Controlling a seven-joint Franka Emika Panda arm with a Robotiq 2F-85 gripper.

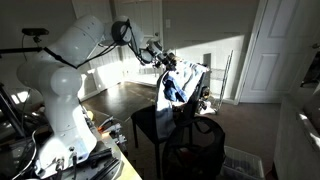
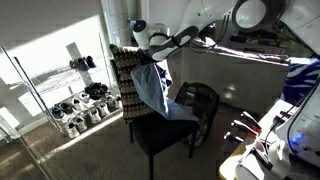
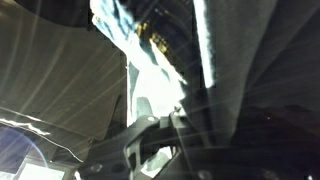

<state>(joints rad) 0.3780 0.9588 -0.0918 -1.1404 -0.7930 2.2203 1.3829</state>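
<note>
A blue and white garment [image 1: 175, 85] hangs over the back of a black chair [image 1: 150, 125]; both also show in an exterior view, the garment [image 2: 152, 88] over the chair [image 2: 165, 132]. My gripper [image 1: 163, 60] is at the top of the chair back, at the garment's upper edge, and shows in both exterior views [image 2: 160, 42]. In the wrist view, dark fabric [image 3: 240, 90] fills the right side and runs in between my jaws [image 3: 165, 135]. A blue part of the garment [image 3: 135, 30] shows at the top. The jaws are still closing on the fabric.
A wire shoe rack [image 2: 85, 100] with several pairs of shoes stands by the sunlit wall behind the chair. A dark mesh laundry basket stands beside the chair. A white door [image 1: 270, 50] is at the back. Cables and gear lie near the arm's base [image 1: 100, 135].
</note>
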